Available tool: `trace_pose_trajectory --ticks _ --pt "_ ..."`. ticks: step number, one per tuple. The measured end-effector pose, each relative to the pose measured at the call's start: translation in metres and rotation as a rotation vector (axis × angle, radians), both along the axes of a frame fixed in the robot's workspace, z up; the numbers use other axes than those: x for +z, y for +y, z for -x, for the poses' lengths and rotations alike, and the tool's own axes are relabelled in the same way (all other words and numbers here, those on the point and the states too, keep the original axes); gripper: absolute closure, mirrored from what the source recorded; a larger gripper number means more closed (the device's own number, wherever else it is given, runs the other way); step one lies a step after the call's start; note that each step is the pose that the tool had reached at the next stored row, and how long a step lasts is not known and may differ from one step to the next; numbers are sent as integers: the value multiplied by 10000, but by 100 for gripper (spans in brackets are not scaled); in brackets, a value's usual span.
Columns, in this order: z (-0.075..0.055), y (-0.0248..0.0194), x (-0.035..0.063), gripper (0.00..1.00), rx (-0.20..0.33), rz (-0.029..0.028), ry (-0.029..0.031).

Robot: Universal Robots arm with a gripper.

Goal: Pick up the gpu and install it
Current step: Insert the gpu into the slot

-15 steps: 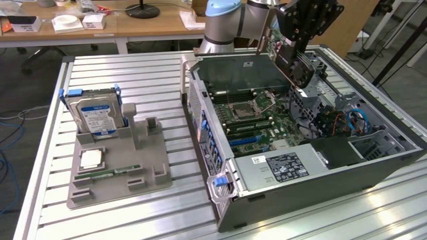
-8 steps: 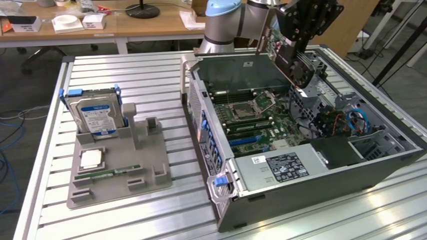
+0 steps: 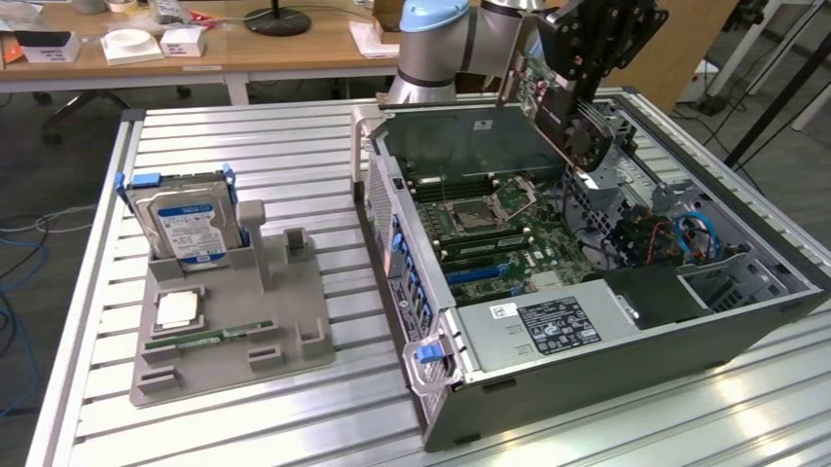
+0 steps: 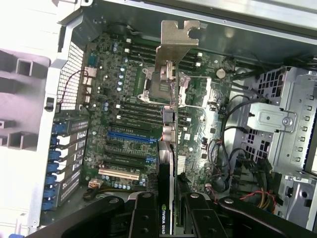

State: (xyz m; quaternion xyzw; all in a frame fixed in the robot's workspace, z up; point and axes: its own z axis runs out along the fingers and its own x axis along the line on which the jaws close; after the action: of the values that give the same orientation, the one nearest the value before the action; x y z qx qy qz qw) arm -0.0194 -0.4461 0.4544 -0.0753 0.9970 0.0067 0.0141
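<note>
Here the pincer (image 4: 171, 210), clamped on the gpu (image 3: 578, 122), hangs it edge-on over the motherboard (image 4: 124, 99); any tilt risks missing the blue slot (image 4: 130, 135) or snagging its silver bracket (image 4: 176, 42).

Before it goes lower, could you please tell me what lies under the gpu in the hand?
Under the gpu, gripped by the hand, lies the motherboard: processor socket, memory slots and a blue slot. The strip of board directly beneath the card's edge is covered.

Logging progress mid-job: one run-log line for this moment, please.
gripper: shut on gpu | gpu: above open case, not in slot
</note>
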Motion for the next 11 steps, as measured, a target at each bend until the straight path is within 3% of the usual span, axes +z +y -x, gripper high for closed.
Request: trace_pose_trajectory --ticks 11 --pt "0 0 0 75 211 0 -1"
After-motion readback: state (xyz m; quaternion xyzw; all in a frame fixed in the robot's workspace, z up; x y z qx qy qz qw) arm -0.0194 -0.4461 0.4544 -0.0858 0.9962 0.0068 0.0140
